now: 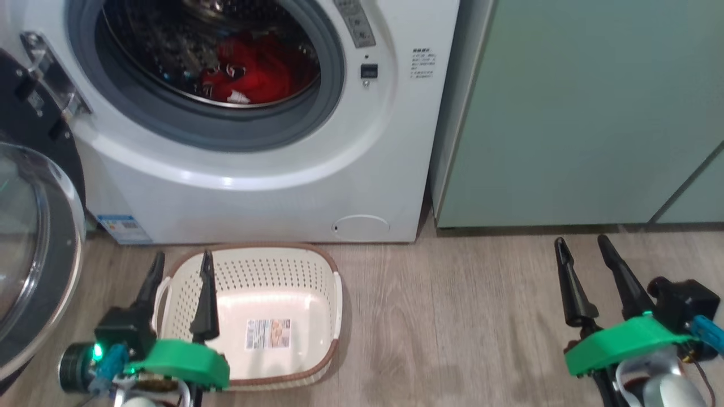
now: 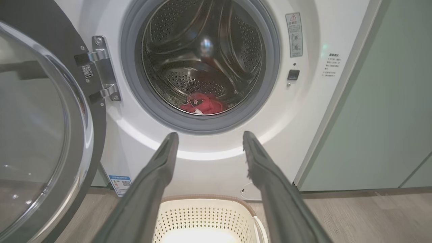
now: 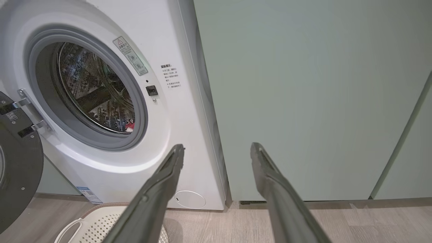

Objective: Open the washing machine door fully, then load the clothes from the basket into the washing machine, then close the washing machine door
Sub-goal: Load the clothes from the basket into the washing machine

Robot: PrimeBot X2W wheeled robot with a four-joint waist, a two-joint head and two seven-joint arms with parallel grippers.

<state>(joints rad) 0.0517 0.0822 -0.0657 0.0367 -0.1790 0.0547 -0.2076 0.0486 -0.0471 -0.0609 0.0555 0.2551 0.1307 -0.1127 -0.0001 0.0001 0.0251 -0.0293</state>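
Note:
The white washing machine stands with its round door swung wide open to the left. Red clothes lie inside the steel drum, and the left wrist view shows them low in the drum. On the floor before the machine sits the cream basket, with nothing in it. My left gripper hovers open over the basket's left side. Over bare floor at the right, in front of the cabinets, my right gripper is open as well. Neither holds anything.
Pale green cabinets stand right of the washer. Wood-look floor spreads between the basket and my right gripper. The open door's glass bowl bulges close on the left. A round filter cover sits low on the washer front.

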